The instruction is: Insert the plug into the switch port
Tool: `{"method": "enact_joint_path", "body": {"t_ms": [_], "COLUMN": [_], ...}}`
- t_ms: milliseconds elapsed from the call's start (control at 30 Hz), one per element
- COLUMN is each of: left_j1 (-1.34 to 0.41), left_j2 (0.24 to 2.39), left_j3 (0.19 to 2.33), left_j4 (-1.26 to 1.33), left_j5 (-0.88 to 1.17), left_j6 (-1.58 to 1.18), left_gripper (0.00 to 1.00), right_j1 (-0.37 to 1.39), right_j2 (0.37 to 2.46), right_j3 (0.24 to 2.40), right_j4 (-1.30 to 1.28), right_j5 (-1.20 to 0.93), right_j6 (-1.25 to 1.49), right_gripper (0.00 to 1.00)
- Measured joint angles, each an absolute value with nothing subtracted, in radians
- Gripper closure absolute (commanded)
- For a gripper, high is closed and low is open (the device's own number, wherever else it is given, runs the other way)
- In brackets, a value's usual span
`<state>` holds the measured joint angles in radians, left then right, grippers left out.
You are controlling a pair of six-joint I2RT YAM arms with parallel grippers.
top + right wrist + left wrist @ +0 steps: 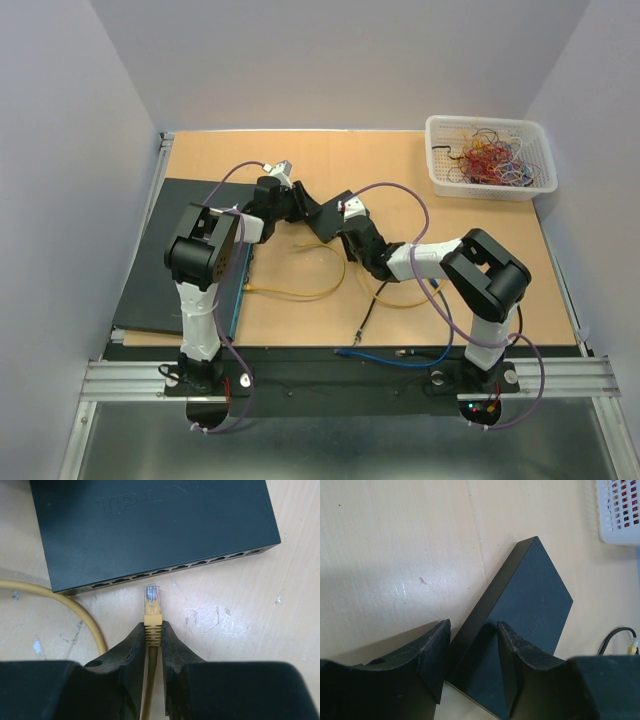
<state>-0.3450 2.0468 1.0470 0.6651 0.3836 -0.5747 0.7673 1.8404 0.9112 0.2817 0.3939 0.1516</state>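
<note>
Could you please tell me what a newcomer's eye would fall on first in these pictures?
Most striking is the yellow Ethernet plug pinched in the right gripper, pointing at the port row along the front of the black TP-Link network switch and just short of it. The left gripper brackets a corner of that switch near the middle of the table. At the far right corner stands a white basket of tangled coloured wires.

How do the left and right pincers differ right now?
Left pincer stands wide, straddling the black switch's end; right pincer is pinched narrow on the yellow plug. Left's view shows no ports; right faces the port row. Both work at the switch.
</note>
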Motion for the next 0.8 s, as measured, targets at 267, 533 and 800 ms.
{"method": "enact_joint_path", "body": {"t_ms": [267, 533, 800], "left_j1": [-0.345, -0.345, -0.344], "left_j2": [2.047, 2.043, 2.032], "left_j3": [1.036, 1.005, 0.981], "left_j4": [0.683, 0.725, 0.744], "left_j5": [0.389, 0.391, 0.385], "left_j6": [-0.579, -0.589, -0.588], "left_gripper": [0.48, 0.48, 0.48], "right_j1": [0.766, 0.766, 0.766], "right_j2": [1.840, 1.840, 1.840], "right_j3": [0.883, 0.883, 0.883], "right_j4": [0.354, 0.363, 0.363], "right_j5": [0.266, 0.181, 0.202], "right_j6": [0.161, 0.162, 0.165], "right_gripper": [1.00, 1.00, 1.00]}}
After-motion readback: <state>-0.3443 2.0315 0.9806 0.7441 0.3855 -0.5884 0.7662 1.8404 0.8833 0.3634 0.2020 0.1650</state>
